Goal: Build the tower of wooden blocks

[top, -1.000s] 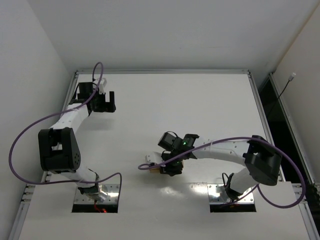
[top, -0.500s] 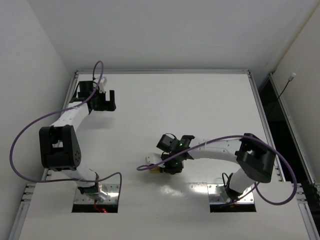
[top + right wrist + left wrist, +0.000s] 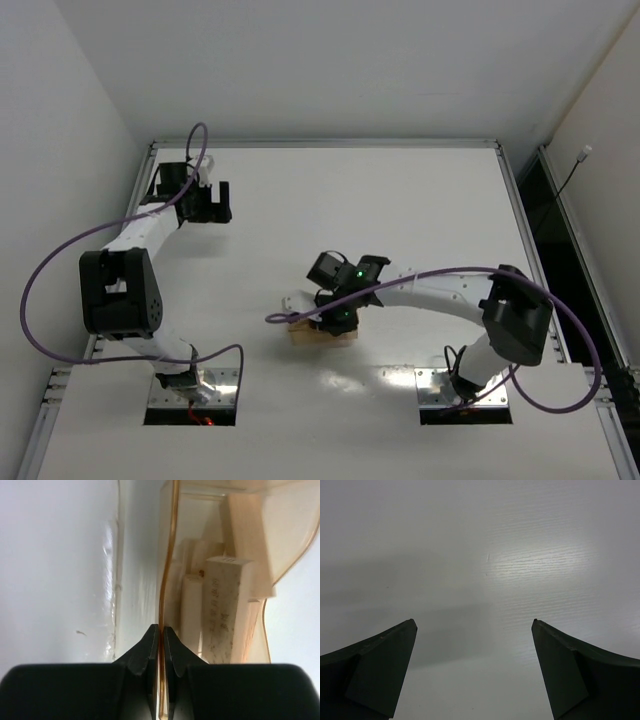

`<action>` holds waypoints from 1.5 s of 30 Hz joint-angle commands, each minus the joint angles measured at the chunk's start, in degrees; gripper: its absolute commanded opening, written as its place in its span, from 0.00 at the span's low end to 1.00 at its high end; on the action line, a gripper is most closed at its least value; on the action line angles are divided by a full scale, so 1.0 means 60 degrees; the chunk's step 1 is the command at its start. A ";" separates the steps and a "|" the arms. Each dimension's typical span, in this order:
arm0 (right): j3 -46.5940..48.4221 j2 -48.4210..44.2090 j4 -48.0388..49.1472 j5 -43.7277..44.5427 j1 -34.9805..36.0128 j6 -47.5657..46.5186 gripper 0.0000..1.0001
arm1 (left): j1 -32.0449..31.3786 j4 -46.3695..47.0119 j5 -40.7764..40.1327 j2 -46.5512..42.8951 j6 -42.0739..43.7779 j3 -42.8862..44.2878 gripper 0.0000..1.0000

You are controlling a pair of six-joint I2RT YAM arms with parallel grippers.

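Observation:
My right gripper (image 3: pixel 161 628) (image 3: pixel 331 318) is shut on the thin wall of the translucent orange plastic tray (image 3: pixel 172 540), holding it tilted. Several tan wood blocks (image 3: pixel 222 610) lie jumbled inside the tray. In the top view the tray with the blocks (image 3: pixel 322 334) hangs over the table just below and left of the right gripper. No tower shows in any view. My left gripper (image 3: pixel 206 204) (image 3: pixel 474 625) is open and empty over bare white table at the far left.
The white table (image 3: pixel 420 210) has a raised metal rim along its far and side edges. A purple cable (image 3: pixel 300 317) loops out left of the right wrist. White walls stand close behind and on both sides.
The right arm has swung left and a little away from its base, taking the tray with it; the tan blocks now show more plainly below the gripper. The left arm has not moved.

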 commanded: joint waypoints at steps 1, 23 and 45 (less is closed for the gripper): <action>0.2544 -0.0247 -0.0411 -0.1482 -0.0554 0.0035 0.00 | -0.0001 0.0093 0.0147 -0.0009 -0.0046 0.0362 1.00; 0.3667 0.3722 0.2866 -0.9022 -0.4393 0.5464 0.00 | 0.0175 -0.0405 0.0060 0.0079 0.0042 0.0757 1.00; 0.5364 0.7197 0.0671 -1.2559 -0.6605 0.5176 0.00 | 0.0438 -0.0596 0.0909 0.0724 0.0217 0.1050 1.00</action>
